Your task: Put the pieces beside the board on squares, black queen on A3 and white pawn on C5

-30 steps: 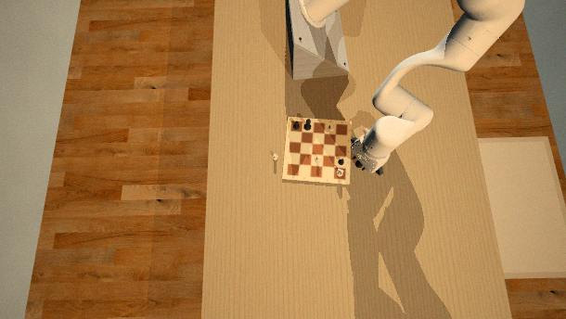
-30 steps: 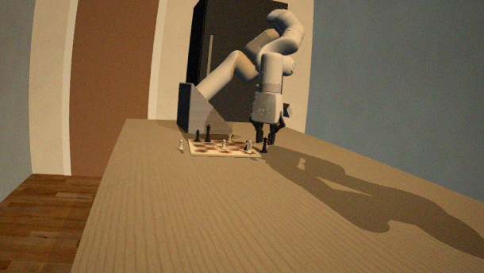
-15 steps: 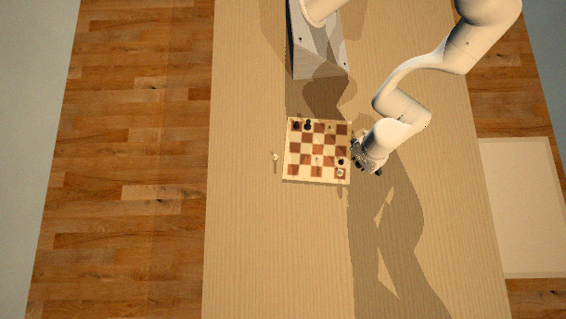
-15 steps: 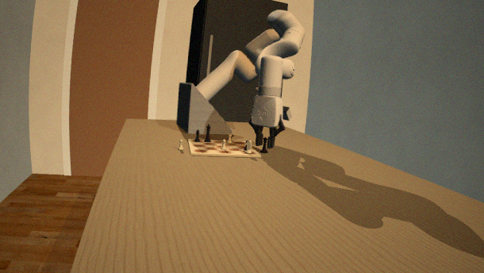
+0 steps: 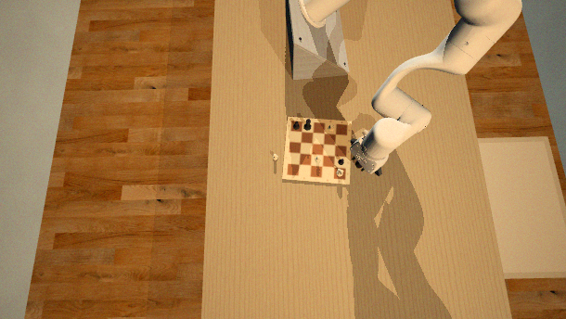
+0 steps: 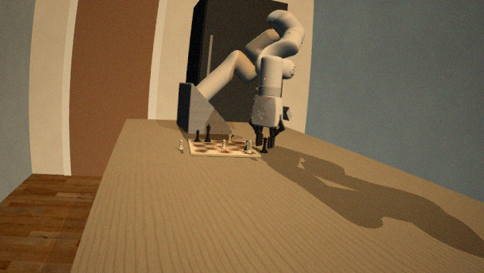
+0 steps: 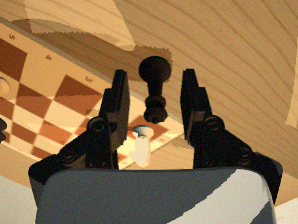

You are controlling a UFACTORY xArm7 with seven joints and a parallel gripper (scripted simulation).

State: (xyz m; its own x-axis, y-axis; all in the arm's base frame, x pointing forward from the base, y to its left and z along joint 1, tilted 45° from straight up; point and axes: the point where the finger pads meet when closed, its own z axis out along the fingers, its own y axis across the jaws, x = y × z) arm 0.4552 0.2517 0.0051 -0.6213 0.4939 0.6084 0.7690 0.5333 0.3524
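Note:
The black queen (image 7: pixel 154 90) stands upright on the table just off the board's right edge; it also shows in the exterior view (image 6: pixel 264 145). My gripper (image 7: pixel 155 84) is lowered around it, one finger on each side, with a gap between each finger and the piece. The fingers are open. In the top view the wrist (image 5: pixel 366 159) hides the queen. The white pawn (image 5: pixel 275 157) stands on the table left of the chessboard (image 5: pixel 317 150), and it also shows in the exterior view (image 6: pixel 181 145).
Several pieces stand on the board: two black ones at the far left corner (image 5: pixel 302 124), a white one (image 5: pixel 329 125) in the far row, a white one (image 5: pixel 316 159) mid-board, a black one (image 5: pixel 340 161) and a white one (image 5: pixel 340 172) at the near right corner. The grey robot base (image 5: pixel 315 51) stands behind the board.

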